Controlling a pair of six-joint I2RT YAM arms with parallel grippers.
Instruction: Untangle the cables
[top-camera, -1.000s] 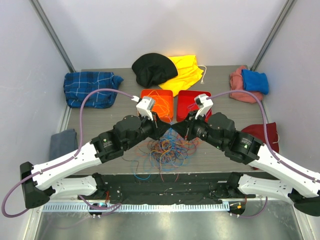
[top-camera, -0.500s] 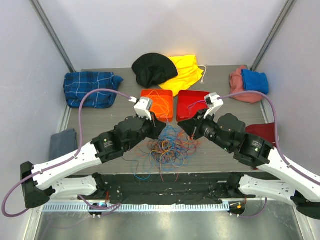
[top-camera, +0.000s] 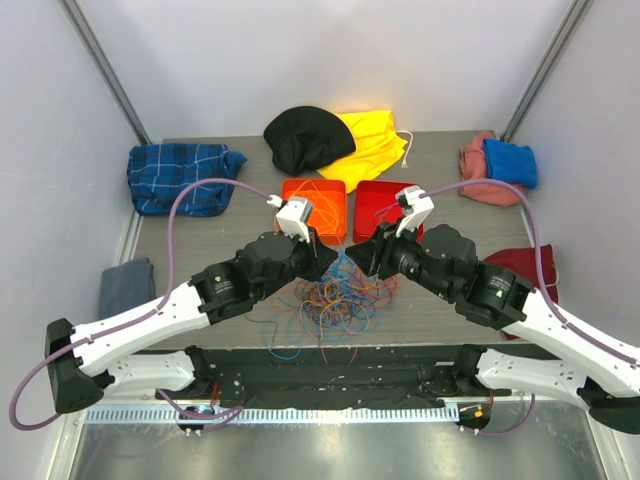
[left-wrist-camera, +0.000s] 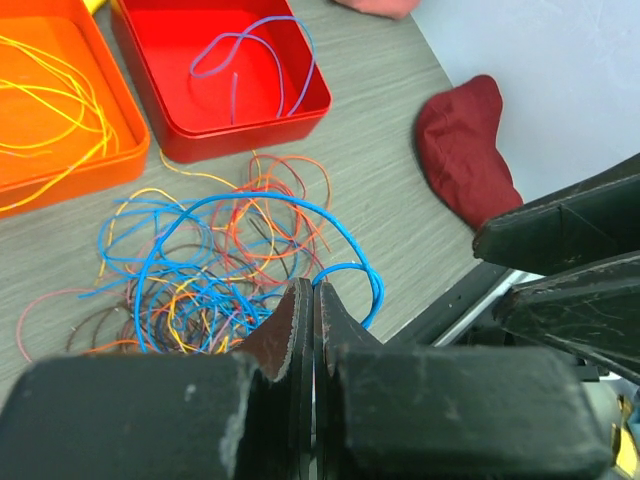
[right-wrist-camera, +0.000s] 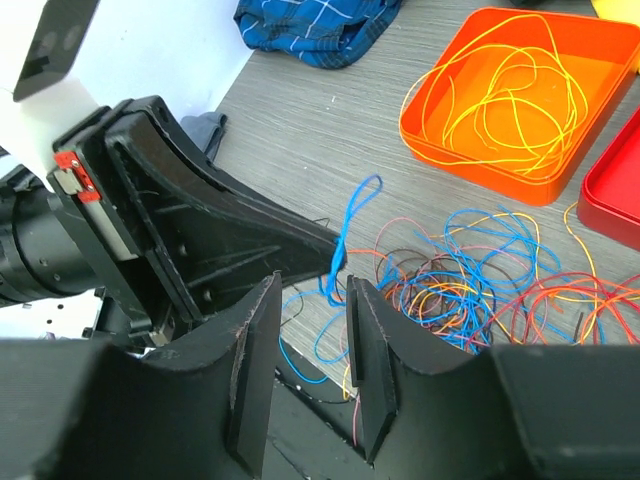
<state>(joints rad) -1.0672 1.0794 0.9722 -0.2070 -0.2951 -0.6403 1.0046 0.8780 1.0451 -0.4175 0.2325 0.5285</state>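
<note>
Cables (top-camera: 335, 295) lie in a loose, many-coloured tangle on the grey table (top-camera: 190, 250), just in front of 2 trays: the orange tray (right-wrist-camera: 470, 165), which holds yellow wire, and the red tray (left-wrist-camera: 240, 130), which holds a purple strand. The left gripper (left-wrist-camera: 314, 290) has its fingers pressed together on a blue cable (left-wrist-camera: 250, 197) above the tangle. The right gripper (right-wrist-camera: 310, 285) hovers close beside it, its jaws narrowly apart and holding nothing.

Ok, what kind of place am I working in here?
Probably a lab test cell: plain white walls around a grey table, orange tray and red tray for sorting, a tangle of wires.
</note>
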